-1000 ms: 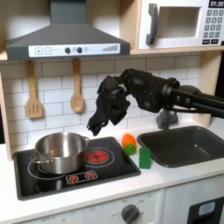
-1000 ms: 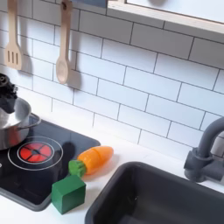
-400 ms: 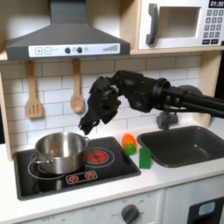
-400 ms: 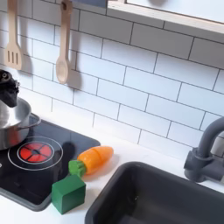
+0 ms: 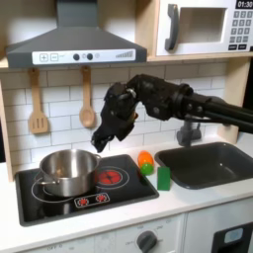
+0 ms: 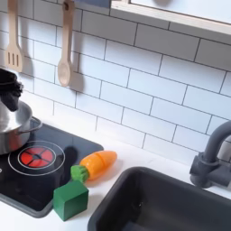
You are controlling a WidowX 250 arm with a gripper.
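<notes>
First exterior view: tool (image 5: 102,144) above pot (image 5: 67,169) rim, apart.

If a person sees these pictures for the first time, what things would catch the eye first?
Probably the black hand, hanging above the silver pot on the stove at the first exterior view's left. Next, the orange carrot and the green block lie on the counter between the stove and the dark sink; two wooden utensils hang on the tiled wall.
</notes>
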